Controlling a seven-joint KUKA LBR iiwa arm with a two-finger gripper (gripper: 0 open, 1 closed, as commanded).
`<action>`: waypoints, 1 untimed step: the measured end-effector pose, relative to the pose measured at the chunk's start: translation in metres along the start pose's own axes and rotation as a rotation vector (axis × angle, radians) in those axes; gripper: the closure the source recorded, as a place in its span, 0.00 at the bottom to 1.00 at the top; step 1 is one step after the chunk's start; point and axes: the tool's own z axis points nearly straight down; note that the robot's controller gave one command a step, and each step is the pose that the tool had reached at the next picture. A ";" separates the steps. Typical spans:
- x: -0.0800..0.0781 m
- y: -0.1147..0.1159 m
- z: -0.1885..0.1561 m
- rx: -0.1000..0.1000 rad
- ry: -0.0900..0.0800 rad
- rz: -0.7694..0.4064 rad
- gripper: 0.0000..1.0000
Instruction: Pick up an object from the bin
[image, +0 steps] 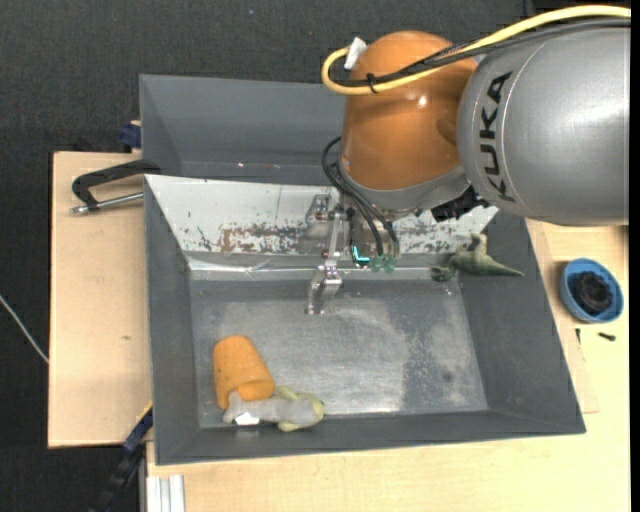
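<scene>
My gripper (320, 300) hangs low over the bare bin floor, near the back wall and a little left of the middle. No loose thing lies under it. An orange rounded block (242, 370) rests in the front left corner, well in front and to the left of the gripper. A pale grey and yellowish soft toy (278, 409) lies against its front end, by the front wall. A small green dinosaur-like figure (478, 263) sits at the back right, against the right wall.
The arm with its orange cover and cables reaches in from the upper right and covers part of the back wall. The bin's walls slope inward around the floor.
</scene>
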 end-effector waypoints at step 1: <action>0.063 0.051 0.116 0.001 0.002 -0.245 0.00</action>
